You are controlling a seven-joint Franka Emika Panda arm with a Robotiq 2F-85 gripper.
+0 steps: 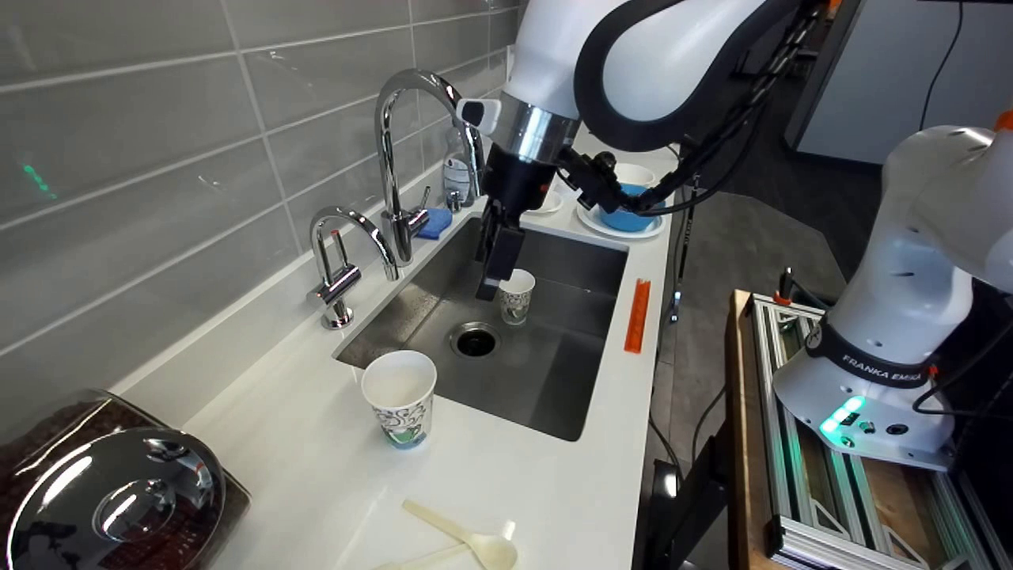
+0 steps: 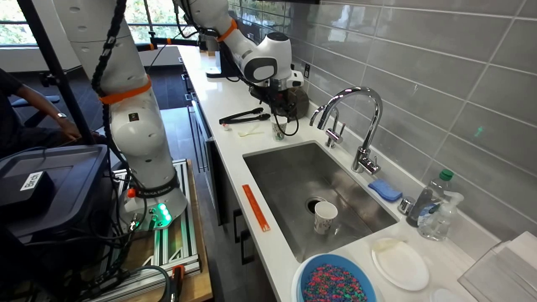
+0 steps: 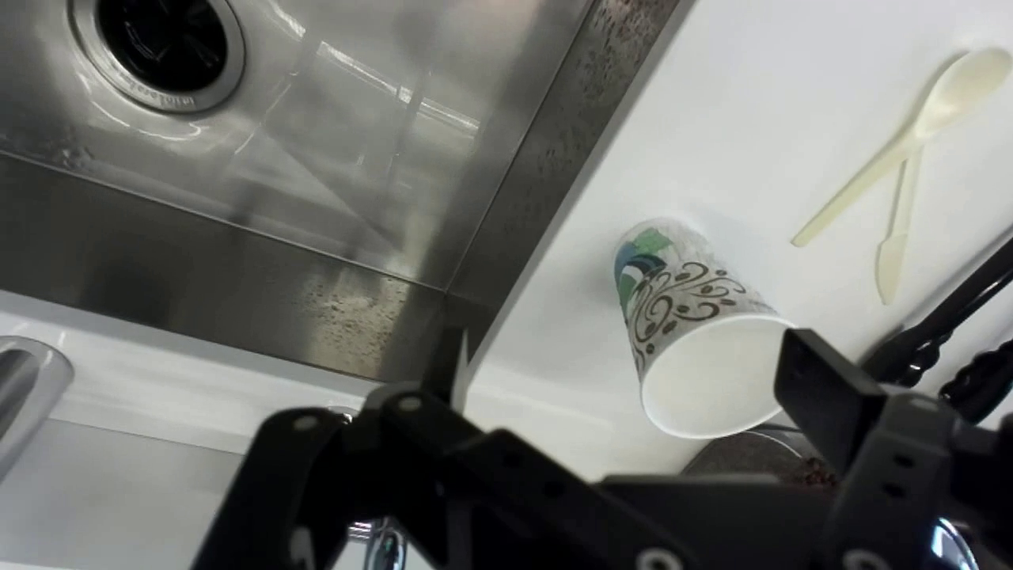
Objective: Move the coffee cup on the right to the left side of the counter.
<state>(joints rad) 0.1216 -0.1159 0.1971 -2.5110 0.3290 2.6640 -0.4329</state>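
White surface (image 1: 293,443), steel sink (image 1: 522,388), and the coffee cup (image 1: 402,408) standing just beside the sink

One sink is set in the surface, two chrome taps (image 1: 389,170) behind it. The end effector (image 3: 623,364) has its fingers spread apart, clear of the cup, whose rim shows between them in the wrist view. One lidded container (image 1: 119,491), lower left of an exterior view, holds dark reddish-brown contents (image 1: 47,431). A white plate (image 1: 589,220), upper middle there, carries one blue bowl (image 1: 627,221) of pink, blue and green pieces (image 2: 333,285). Two printed paper cups: the coffee cup, lower middle of the same frame, upright, tapered, white inside, with brown scrolls and green-blue patches; a second cup (image 2: 324,219) upright in the sink near the drain (image 1: 477,342). One pale spoon (image 3: 957,96) and one pale knife (image 3: 893,261) overlap, upper right of the wrist view.
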